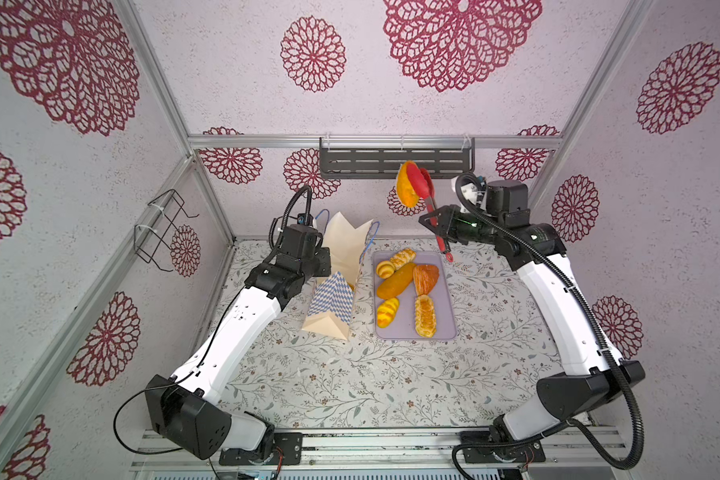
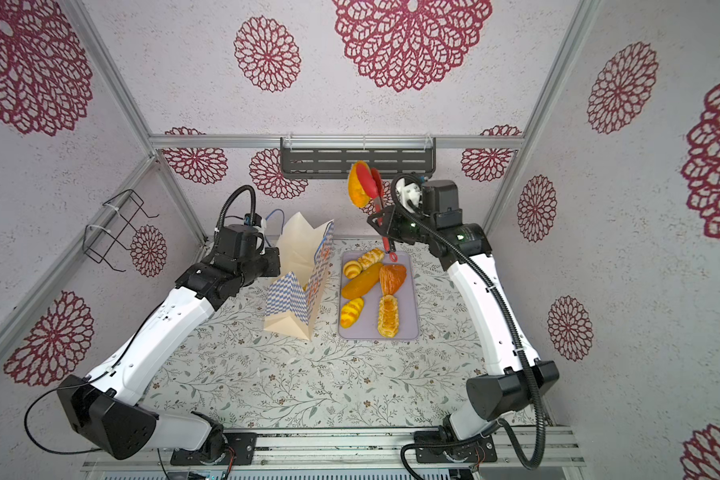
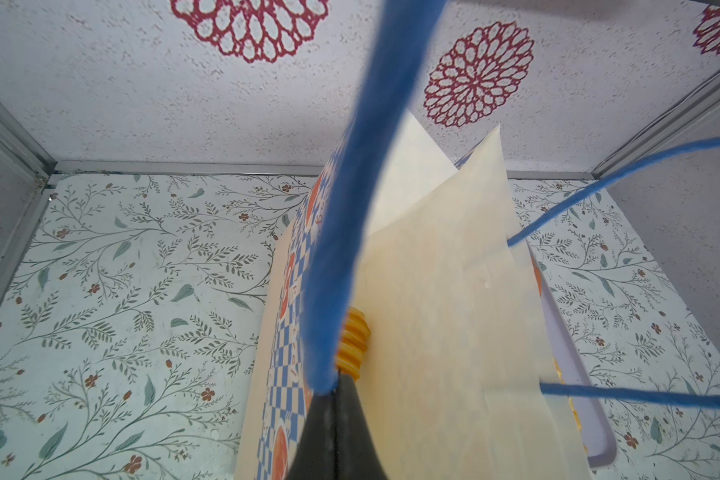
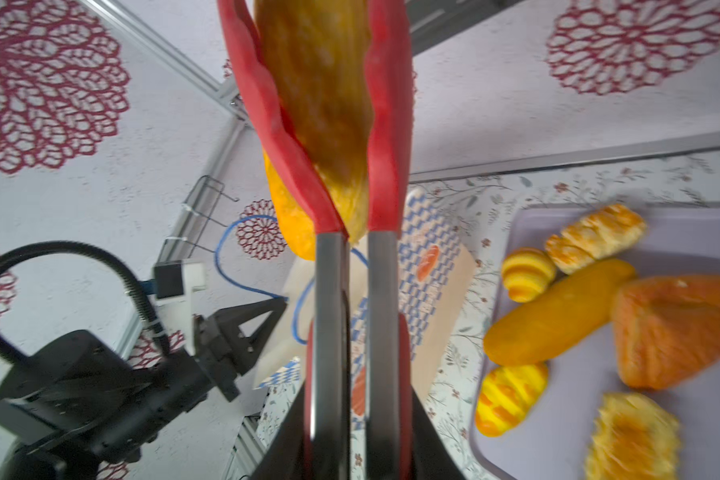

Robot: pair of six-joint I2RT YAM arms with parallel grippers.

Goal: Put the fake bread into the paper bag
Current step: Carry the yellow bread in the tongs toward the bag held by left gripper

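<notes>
The paper bag (image 1: 346,249) (image 2: 304,249) stands open left of the lilac tray (image 1: 445,299). My left gripper (image 3: 335,384) (image 4: 281,303) is shut on the bag's blue cord handle (image 3: 350,208) at the bag's rim. A ridged yellow piece of fake bread (image 3: 354,345) lies inside the bag. My right gripper (image 1: 437,226) (image 4: 356,399) is shut on red tongs (image 1: 427,187) (image 4: 383,124). The tongs clamp an orange-yellow loaf (image 1: 406,187) (image 2: 356,189) (image 4: 321,83) high in the air, above the tray's far end and right of the bag. Several more loaves and pastries (image 1: 395,280) lie on the tray.
A black slotted shelf (image 1: 395,162) hangs on the back wall behind the raised loaf. A wire rack (image 1: 163,228) is fixed to the left wall. The floral tablecloth (image 1: 350,382) covers the table in front of the bag and tray.
</notes>
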